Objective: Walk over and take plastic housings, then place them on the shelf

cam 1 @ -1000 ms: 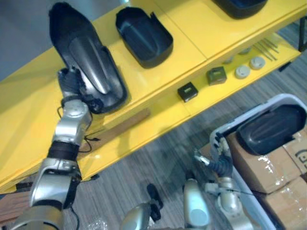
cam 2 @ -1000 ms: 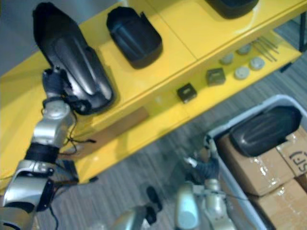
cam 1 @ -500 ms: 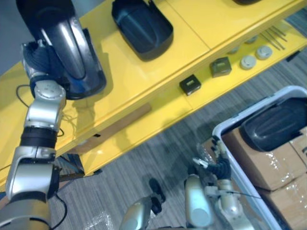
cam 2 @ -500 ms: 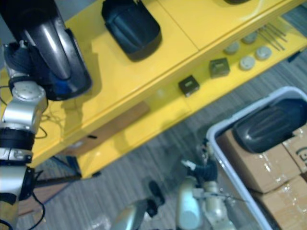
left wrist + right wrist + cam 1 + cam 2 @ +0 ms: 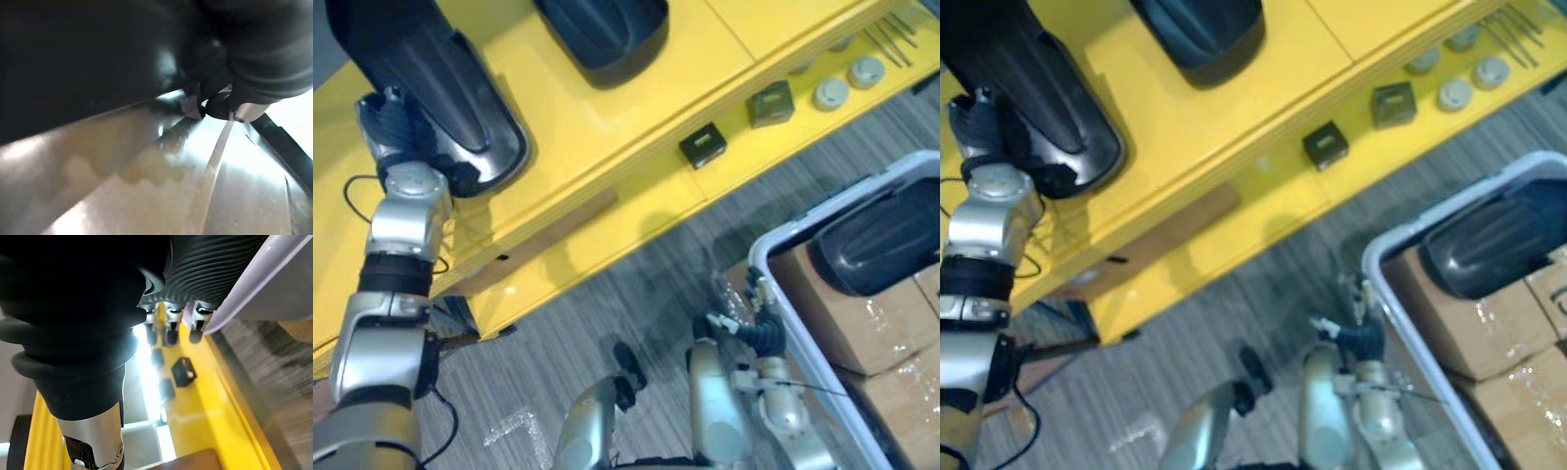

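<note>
A long black plastic housing [image 5: 426,83] lies slanted on the top board of the yellow shelf [image 5: 607,147]. My left hand [image 5: 393,125] is at its near end, shut on its edge; in the left wrist view the housing [image 5: 88,58] looms dark over the shelf board. A second, shorter housing [image 5: 602,29] rests further along the same board. A third housing [image 5: 886,240] lies in the white bin [image 5: 762,266] at the right. My right hand [image 5: 756,328] hangs low beside the bin's rim [image 5: 254,279], its fingers [image 5: 168,335] relaxed and holding nothing.
On the lower shelf board sit a small black box [image 5: 703,145], a grey-green box [image 5: 771,102] and grey discs [image 5: 830,93]. A brown board [image 5: 548,240] lies under the shelf. Cardboard boxes [image 5: 847,333] fill the bin below the housing. Grey carpet runs between shelf and bin.
The view has shifted down, away from the shelf. My left hand has shifted the long housing a little to the left on the top board. The right hand stays by the bin.
</note>
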`<state>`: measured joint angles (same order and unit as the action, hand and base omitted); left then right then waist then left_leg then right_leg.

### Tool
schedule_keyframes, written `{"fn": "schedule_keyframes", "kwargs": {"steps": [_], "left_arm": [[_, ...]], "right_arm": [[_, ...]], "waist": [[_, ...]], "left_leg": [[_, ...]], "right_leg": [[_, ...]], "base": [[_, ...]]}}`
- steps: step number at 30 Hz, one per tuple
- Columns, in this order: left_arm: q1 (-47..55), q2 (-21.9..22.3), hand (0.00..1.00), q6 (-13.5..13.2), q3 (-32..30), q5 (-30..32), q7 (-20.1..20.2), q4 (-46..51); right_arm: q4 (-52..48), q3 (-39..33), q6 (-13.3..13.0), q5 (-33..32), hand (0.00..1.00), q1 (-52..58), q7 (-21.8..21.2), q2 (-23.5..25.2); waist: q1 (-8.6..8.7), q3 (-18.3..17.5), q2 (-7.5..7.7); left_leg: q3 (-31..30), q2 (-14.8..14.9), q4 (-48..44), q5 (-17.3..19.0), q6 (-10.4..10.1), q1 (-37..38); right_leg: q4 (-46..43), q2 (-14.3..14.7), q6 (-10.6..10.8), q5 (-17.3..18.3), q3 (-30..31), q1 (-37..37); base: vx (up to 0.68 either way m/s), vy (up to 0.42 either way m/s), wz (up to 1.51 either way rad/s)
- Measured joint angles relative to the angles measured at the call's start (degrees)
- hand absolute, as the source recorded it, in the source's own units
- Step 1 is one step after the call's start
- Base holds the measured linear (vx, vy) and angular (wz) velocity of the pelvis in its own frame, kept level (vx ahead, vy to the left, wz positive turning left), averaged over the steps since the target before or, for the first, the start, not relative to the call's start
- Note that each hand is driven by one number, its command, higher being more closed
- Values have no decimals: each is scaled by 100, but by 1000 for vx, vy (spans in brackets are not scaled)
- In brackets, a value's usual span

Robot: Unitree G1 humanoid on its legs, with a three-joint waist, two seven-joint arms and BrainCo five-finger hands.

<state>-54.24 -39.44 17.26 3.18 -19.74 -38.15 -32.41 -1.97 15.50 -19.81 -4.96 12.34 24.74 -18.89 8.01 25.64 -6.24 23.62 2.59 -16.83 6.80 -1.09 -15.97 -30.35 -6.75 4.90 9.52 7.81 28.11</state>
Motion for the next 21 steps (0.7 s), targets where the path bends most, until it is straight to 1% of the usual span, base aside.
{"fn": "schedule_keyframes", "kwargs": {"steps": [1,2,4,6,8,9,12,15,16,18,21], "left_arm": [[-3,22,0,2,-30,6,-191,-10],[-3,35,0,3,-37,6,-267,-17],[-28,39,0,48,-42,201,-590,-36],[-101,39,0,63,-43,264,-774,-50],[-223,39,0,151,-44,340,-879,-54],[-287,38,0,206,-44,519,-928,-60],[-431,38,0,285,-42,760,-1141,-78],[-537,33,0,284,-39,1018,-1359,-78],[-616,17,0,276,-38,1217,-1529,-78],[-665,-43,0,247,-28,1355,-1577,-74],[-666,-104,0,218,-22,1357,-1608,-74]], "right_arm": [[3,-6,0,-5,0,-15,18,10],[3,-11,0,-13,0,-13,24,11],[11,-15,-1,-79,0,-28,27,14],[40,-16,-2,-106,0,-27,29,26],[41,-18,-11,-107,0,-28,28,25],[53,-16,-11,-108,0,-45,28,27],[103,-12,-11,-110,0,-90,26,41],[125,-14,-12,-113,0,-124,27,41],[138,-4,-12,-114,0,-128,27,44],[145,-4,-18,-115,0,-129,26,43],[278,1,-44,-115,0,-127,21,43]], "waist": [[6,1,2],[5,1,2],[4,2,3],[5,14,22],[3,19,31],[3,27,43],[24,55,89],[21,56,92],[18,56,92],[25,56,92],[36,56,92]], "left_leg": [[5,10,-26,16,9,-16],[8,13,-48,27,10,-17],[26,31,-128,88,8,-28],[34,34,-154,112,19,-38],[36,40,-187,130,34,-107],[50,39,-202,130,35,-156],[61,54,-298,141,48,-220],[64,60,-330,144,52,-223],[63,69,-356,148,53,-221],[62,70,-358,152,56,-211],[57,70,-359,159,58,-177]], "right_leg": [[-2,0,6,-8,0,5],[-5,0,6,-7,3,1],[-4,7,8,-5,21,1],[-6,9,8,-4,29,9],[-16,8,10,-5,28,66],[-25,5,20,-12,40,124],[-81,6,26,-17,53,175],[-117,6,28,-19,56,169],[-118,6,27,-19,53,154],[-116,6,27,-19,52,145],[-99,6,27,-19,48,110]], "base": [[0,0,0],[9,15,-5],[-3,14,-5],[-6,5,-2],[0,0,0],[0,0,0],[21,-2,0],[24,-6,0],[0,0,0],[0,0,0],[0,0,0]]}}
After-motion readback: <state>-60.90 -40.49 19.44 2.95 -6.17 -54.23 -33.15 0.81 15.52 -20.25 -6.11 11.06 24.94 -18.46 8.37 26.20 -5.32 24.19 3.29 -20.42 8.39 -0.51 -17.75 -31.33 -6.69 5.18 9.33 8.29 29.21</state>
